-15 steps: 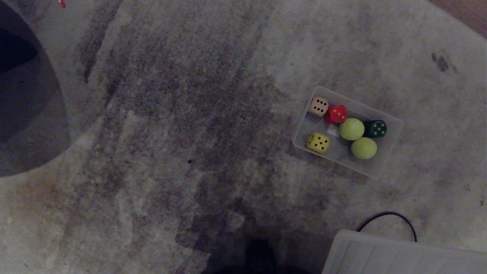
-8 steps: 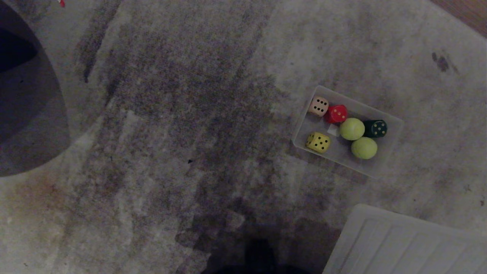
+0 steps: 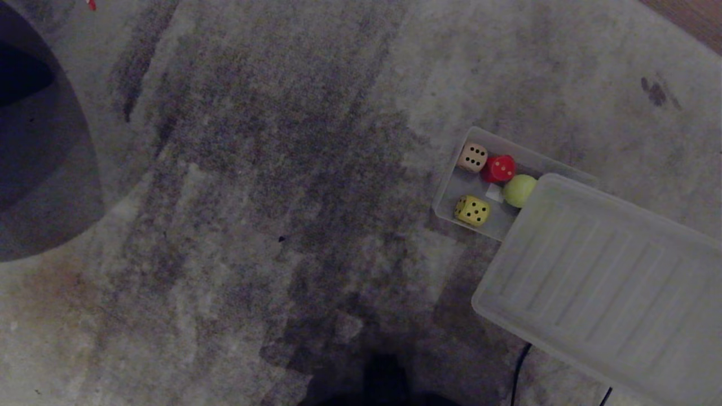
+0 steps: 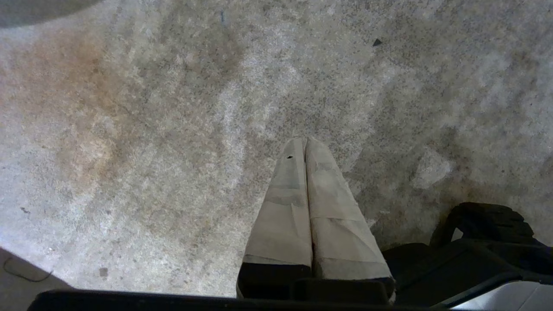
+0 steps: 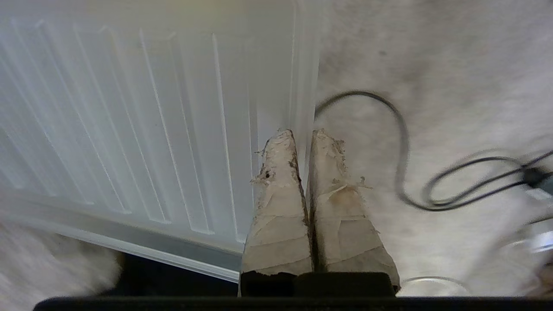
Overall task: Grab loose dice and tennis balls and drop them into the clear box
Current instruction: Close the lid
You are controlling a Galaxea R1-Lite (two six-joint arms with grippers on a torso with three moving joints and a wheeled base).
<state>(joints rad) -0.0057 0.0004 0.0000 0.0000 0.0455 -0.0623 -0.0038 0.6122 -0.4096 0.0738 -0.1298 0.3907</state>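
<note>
The right hand (image 5: 302, 134) is pinched tight on the lid's (image 3: 598, 282) edge, above the box (image 3: 451, 194). Held only at the rim, the lid could slip or tilt and knock the box. The left hand (image 4: 306, 142) is closed and empty.

The clear box (image 3: 472, 137) sits right of centre on the carpet (image 3: 254, 197), holding four dice (image 3: 472, 210) and two tennis balls (image 3: 518, 190); the lid (image 3: 603, 282) overlaps its right, near part.

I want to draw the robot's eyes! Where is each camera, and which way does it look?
Head view: on the robot's head, looking down at the rug, the clear box and the ribbed lid; no arm shows.
Left wrist view: behind the left hand, facing the rug; its shut fingers show.
Right wrist view: behind the right hand, facing the floor; its fingers pinch the lid's edge.
Shared: head and right wrist views both show the lid and the black cable.
</note>
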